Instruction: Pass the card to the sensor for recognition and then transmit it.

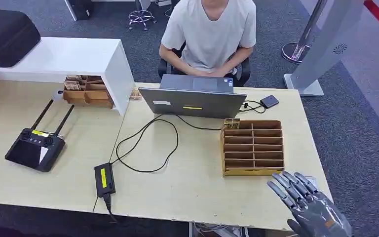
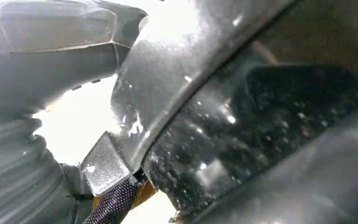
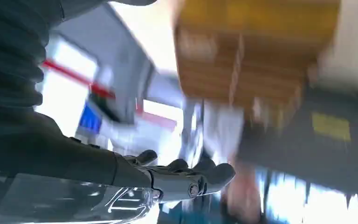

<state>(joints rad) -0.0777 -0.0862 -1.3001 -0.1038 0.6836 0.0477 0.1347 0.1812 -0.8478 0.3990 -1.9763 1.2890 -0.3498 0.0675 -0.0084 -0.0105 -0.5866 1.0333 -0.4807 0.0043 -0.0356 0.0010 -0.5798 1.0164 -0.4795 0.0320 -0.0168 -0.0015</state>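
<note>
- right hand [image 1: 303, 200] at lower right of the head view, over the table [image 1: 187, 192] edge: fingers straight and apart, holding nothing.
- left hand [image 2: 37, 154]: wrist view too close and glary, cannot tell its state.
- card: small pale item [image 1: 310, 180] just behind the right hand may be it, too hidden to confirm.
- handling, judged: a card is light, thin, stiff, slick; lying flat it is hard to lift, so pinch by an edge.
- cardboard tray [image 1: 252, 147], centre right: slotted rows, look empty; one yellowish piece [image 1: 231, 123] at its far-left corner.
- wooden box [image 1: 86, 90] under white shelf [image 1: 59, 57], upper left: contents unclear.
</note>
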